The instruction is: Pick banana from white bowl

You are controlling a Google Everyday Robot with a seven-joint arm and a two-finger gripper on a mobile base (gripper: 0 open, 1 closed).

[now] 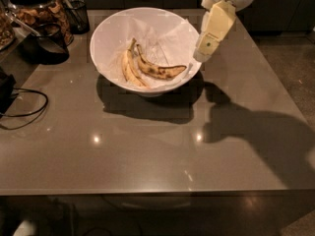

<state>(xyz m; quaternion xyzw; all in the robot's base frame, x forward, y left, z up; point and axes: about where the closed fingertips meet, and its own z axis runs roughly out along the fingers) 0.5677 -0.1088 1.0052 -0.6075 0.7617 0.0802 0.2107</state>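
The white bowl (109, 36) sits on a grey table (147, 156). Inside the bowl, on crumpled paper, lies the banana (160, 71) — brown-spotted, its dark end toward the bowl's right wall — just beside a paler banana (128, 69). The gripper (202, 54) hangs at the bowl's right rim, above the banana's level — it is fully parted.
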